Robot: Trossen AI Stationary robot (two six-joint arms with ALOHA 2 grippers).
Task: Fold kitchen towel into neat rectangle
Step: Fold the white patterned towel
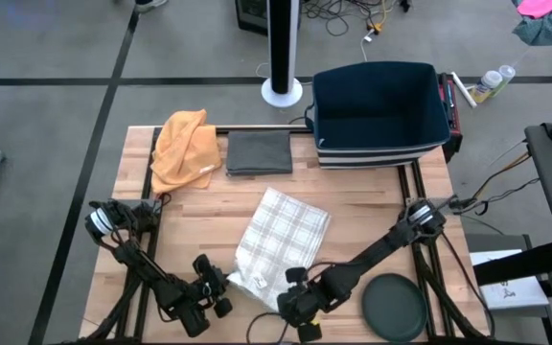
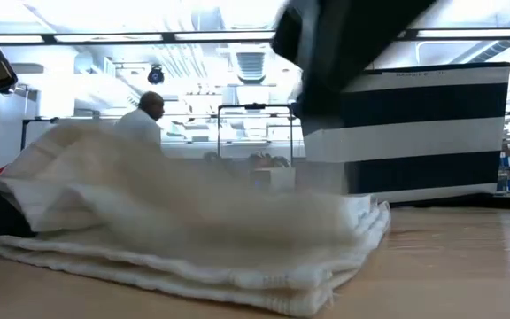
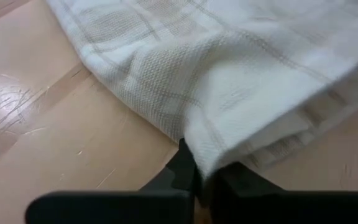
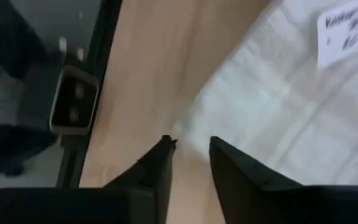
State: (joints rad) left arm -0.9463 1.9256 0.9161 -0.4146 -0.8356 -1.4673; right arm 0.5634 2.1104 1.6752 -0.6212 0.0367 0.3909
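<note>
High view first: the left gripper (image 1: pixel 220 287) sits low at the near edge of the table (image 1: pixel 372 206), fingers clamped on the towel's (image 1: pixel 281 240) near-left corner; its wrist view shows cloth tucked in between the dark fingers (image 3: pixel 182 165). The right gripper (image 1: pixel 300 307) is just beside it at the towel's near-right corner, jaws parted a little with bare wood showing in the gap and the towel edge well below the fingertips (image 4: pixel 166 146); nothing is gripped there.

Pale butcher-block planks make up the tabletop. Along the far side lie an orange cloth (image 1: pixel 185 149), a folded grey cloth (image 1: pixel 259 153) and a navy bin (image 1: pixel 379 115) with white stripes. A dark round disc (image 1: pixel 396 307) rests near the right arm. Grey floor surrounds the table, with a white pole stand (image 1: pixel 282 57) behind. Low view looks into a bright workshop where a person (image 2: pixel 144 120) stands far back.

Cream with a faint check pattern, the towel is roughly folded, lying askew in the middle-front of the table, layers stacked at its edge (image 2: pixel 326 279), a white label (image 4: pixel 350 28) on top.

Both arms reach inward from the table's sides, angled down toward the front edge.
</note>
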